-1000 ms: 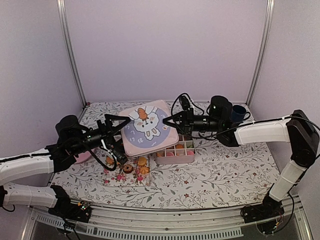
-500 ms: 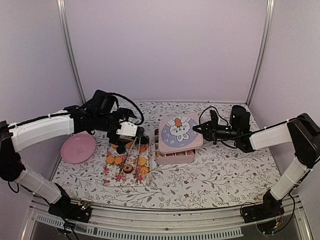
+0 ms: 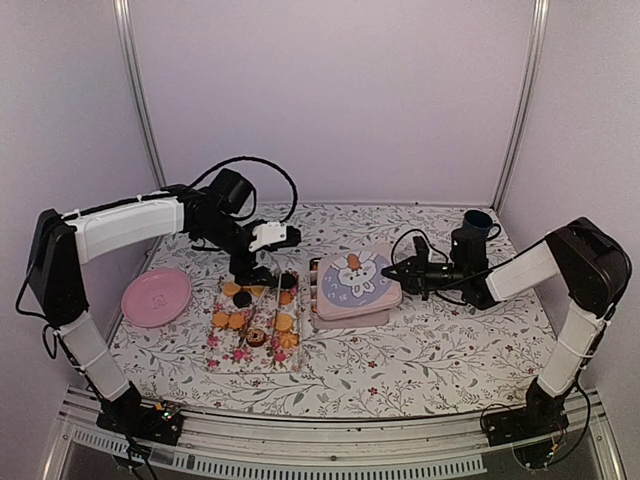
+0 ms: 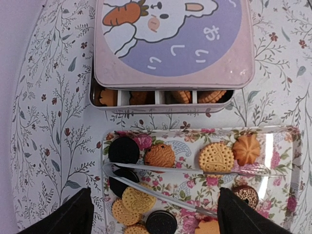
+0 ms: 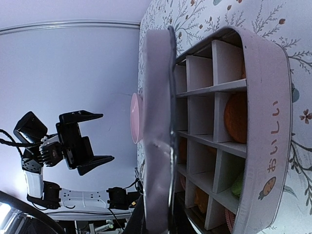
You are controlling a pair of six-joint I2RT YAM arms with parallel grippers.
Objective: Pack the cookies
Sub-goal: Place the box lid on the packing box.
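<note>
Lilac walls close in a flower-patterned bench [image 3: 440, 350]. Far left of the left claw [image 4: 155, 191] a pink plate [image 3: 156, 296] lies flat on the cloth. That claw hangs pointing down with its fingers [image 4: 63, 219] spread wide and nothing between them. Directly under it is a floral tray [image 4: 195, 132] carrying loose cookies [image 4: 216, 157], mostly orange-tan with several black ones and a chocolate-topped one, and a pair of metal tongs [image 4: 185, 169] laid across them. Just beyond the tray, between the two claws, stands a pink divided box [image 5: 265, 146] with more cookies sitting in its compartments. A lid [image 3: 356, 281] printed with a rabbit and a carrot covers most of the box, leaving the row nearest the tray open. The right claw [image 3: 392, 272] is pressed together on the lid's right edge, and from its wrist the lid shows edge-on, lifted off the box on that side. Behind the right claw a dark blue cup [image 3: 477, 222] stands upright.
</note>
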